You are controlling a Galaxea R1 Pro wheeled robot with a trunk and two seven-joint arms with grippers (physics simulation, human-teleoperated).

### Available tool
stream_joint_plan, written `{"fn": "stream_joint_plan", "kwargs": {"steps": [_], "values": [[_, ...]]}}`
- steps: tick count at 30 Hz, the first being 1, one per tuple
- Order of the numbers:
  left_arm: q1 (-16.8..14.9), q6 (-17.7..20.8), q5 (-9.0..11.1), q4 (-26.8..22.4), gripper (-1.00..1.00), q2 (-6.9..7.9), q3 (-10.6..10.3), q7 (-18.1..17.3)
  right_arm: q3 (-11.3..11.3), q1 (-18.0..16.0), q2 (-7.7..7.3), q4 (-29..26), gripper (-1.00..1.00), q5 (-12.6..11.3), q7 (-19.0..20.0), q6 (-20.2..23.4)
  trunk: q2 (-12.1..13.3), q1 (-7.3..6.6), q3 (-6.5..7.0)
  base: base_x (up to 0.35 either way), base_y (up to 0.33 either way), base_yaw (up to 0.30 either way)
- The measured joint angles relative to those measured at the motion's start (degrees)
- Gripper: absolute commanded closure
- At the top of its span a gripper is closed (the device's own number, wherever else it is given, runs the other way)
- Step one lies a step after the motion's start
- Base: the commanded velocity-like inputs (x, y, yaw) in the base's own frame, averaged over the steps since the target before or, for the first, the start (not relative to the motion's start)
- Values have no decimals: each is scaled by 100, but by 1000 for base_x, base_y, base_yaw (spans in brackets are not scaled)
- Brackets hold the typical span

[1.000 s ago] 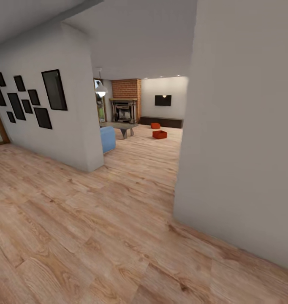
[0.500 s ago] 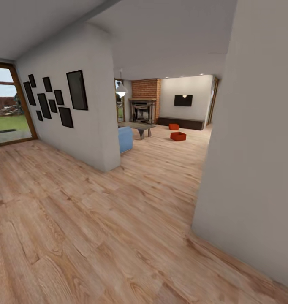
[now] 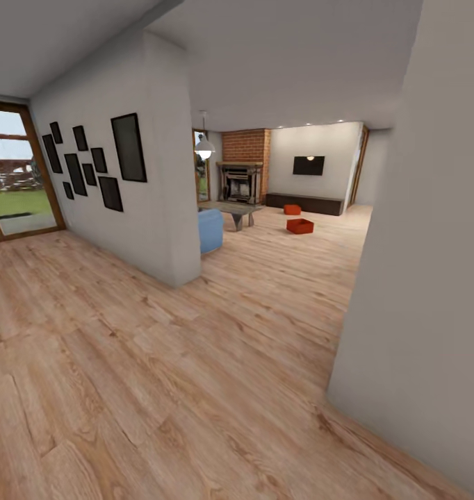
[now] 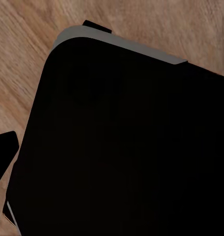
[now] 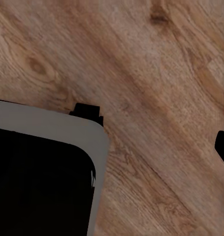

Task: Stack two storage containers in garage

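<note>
- We see the two storage containers far ahead on the light wood floor of the living room: the nearer container and the farther container, apart, before the long dark cabinet.
- Brick fireplace and wall TV stand beyond.
- We cannot tell either hand's state; each wrist view shows dark robot body over planks.
</note>
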Motion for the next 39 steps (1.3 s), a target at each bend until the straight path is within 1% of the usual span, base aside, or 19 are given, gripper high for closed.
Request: {"fn": "stream_joint_plan", "kwargs": {"steps": [39], "values": [[0, 0, 8, 0, -100, 0, 1, 0, 16, 0, 0, 0, -100, 18, 0, -10, 0, 0, 0, 321, 0, 0]]}}
